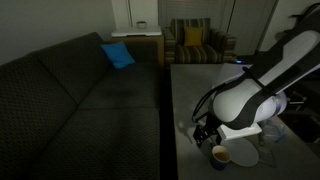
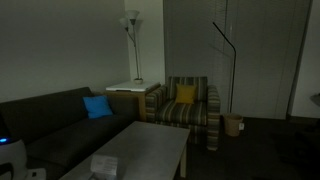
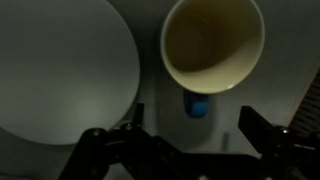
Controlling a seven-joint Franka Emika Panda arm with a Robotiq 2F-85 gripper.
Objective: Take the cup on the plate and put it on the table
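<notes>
Both jaws of the tool (image 3: 180,140) stand spread, gripping nothing. The cup (image 3: 212,45) seems set on the surface (image 3: 150,105) beside the plate (image 3: 60,80). Lift away straight, clear of its rim.

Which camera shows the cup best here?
The wrist view: the cup fills the upper right, pale rim and dark inside clear, beside the plate, ahead of the open claw. In an exterior view it is a small dim shape under the arm. In an exterior view of the table, no cup can be made out.
</notes>
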